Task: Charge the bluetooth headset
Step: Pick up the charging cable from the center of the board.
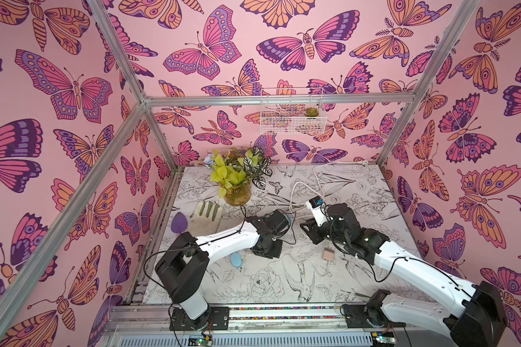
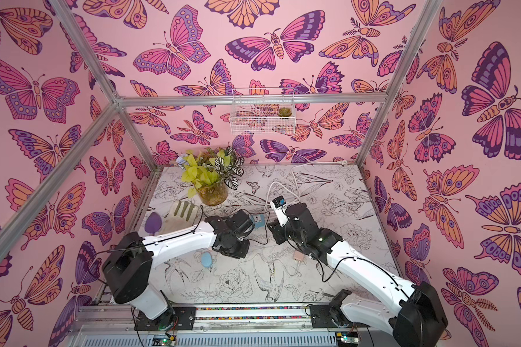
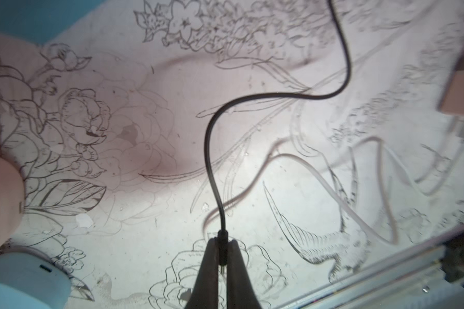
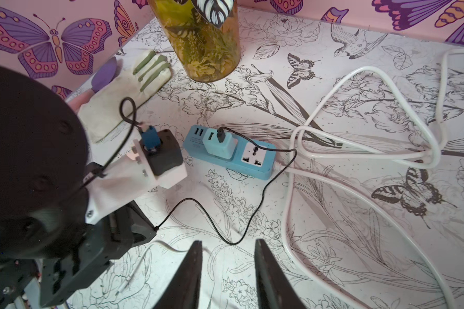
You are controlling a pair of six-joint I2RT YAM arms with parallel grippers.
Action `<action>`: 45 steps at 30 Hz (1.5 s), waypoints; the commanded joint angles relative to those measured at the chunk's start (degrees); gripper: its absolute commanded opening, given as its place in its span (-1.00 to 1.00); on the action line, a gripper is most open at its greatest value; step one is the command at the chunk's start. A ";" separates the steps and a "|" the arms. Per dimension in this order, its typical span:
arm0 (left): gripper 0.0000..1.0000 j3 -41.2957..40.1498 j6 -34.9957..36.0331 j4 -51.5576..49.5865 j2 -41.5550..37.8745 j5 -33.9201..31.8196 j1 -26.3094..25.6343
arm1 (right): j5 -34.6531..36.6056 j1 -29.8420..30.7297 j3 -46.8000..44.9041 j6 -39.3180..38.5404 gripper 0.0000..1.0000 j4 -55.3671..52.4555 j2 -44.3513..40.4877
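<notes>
Black cable (image 3: pixel 209 139) tip pinched in left claw (image 3: pixel 223 244); right claw (image 4: pixel 228 242) spread, empty. Risk: thin plug twists in grip, misses blue headset case (image 3: pixel 22 278) port.

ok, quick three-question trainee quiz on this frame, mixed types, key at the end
1. True or false: the left gripper is shut on the black cable.
2. The black cable's far end is plugged into: A) a laptop B) the mint charger on the blue power strip C) nothing
3. Fill in: the right gripper is open and holds ____.
Key: 1 true; 2 B; 3 nothing.
</notes>
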 commanded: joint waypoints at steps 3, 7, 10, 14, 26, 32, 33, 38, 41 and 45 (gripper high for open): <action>-1.00 3.47 8.25 -5.47 -4.46 7.17 1.25 | -8.89 -1.43 -0.20 6.19 -0.27 1.08 0.54; -1.00 4.63 11.62 -7.02 -6.84 12.31 1.59 | -20.04 -4.50 -0.90 13.94 -0.26 3.72 3.01; -1.00 5.05 13.34 -7.02 -8.32 15.80 1.77 | -29.01 -5.38 -2.03 19.55 -0.25 8.77 6.12; -1.00 5.54 14.18 -6.98 -9.27 18.27 2.60 | -37.93 -5.34 -7.27 30.00 -0.15 24.80 9.61; -1.00 6.46 15.76 -6.80 -9.59 21.43 3.78 | -41.40 -4.74 -11.20 33.88 0.07 30.40 9.05; -1.00 6.50 15.85 -6.68 -9.72 19.93 4.19 | -42.90 -4.34 -11.95 36.06 0.05 32.28 10.44; -1.00 6.55 15.85 -6.63 -9.76 19.93 4.24 | -43.27 -4.25 -12.02 36.37 0.05 32.59 10.71; -1.00 6.46 15.93 -6.10 -9.98 19.74 4.39 | -43.91 -3.59 -12.28 36.94 0.05 33.83 12.30; -1.00 6.33 16.11 -5.75 -9.95 20.70 4.33 | -44.00 -3.49 -12.56 39.23 0.01 37.82 13.84; -1.00 5.93 16.15 -5.21 -10.33 20.93 4.33 | -44.86 -3.52 -12.64 42.05 -0.21 43.21 16.13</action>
